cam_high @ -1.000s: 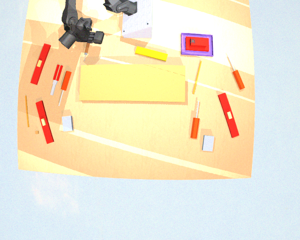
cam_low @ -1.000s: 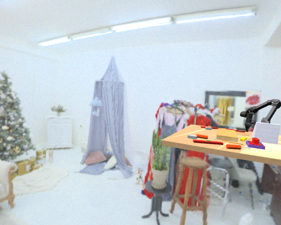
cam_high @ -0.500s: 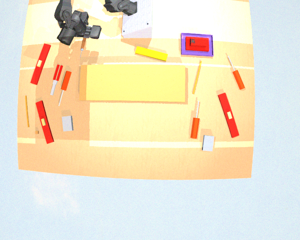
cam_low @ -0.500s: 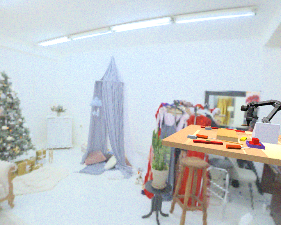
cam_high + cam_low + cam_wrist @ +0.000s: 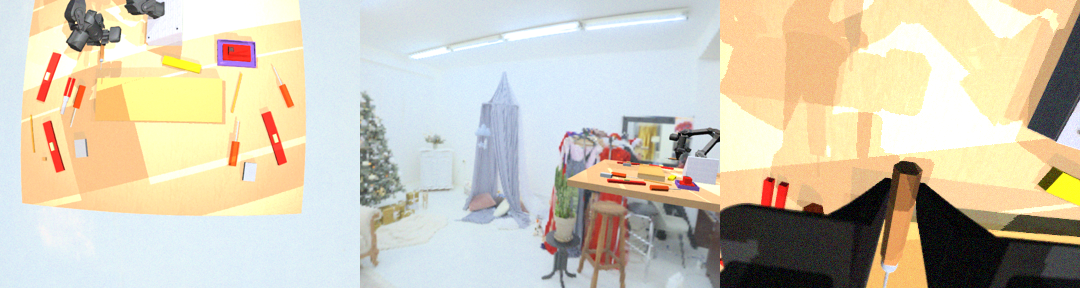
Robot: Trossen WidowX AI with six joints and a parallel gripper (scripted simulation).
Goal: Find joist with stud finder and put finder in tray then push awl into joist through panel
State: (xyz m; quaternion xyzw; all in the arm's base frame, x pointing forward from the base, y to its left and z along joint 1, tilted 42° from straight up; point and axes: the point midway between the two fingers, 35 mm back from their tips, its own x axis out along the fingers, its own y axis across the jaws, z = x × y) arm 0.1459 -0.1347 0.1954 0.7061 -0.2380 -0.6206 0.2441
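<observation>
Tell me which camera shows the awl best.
The wrist view: the awl's wooden handle is large between the gripper's fingers, though its tip is cut off. The top view shows handle and thin shaft, small; the exterior view, only a tiny sliver.

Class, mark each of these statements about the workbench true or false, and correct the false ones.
1. The gripper is shut on the awl. True.
2. The stud finder lies on the floor panel. False: it sits in the purple tray.
3. The awl's tip is pushed into the panel. False: the awl is held above the table.
4. The yellow block lies outside the tray. True.
</observation>
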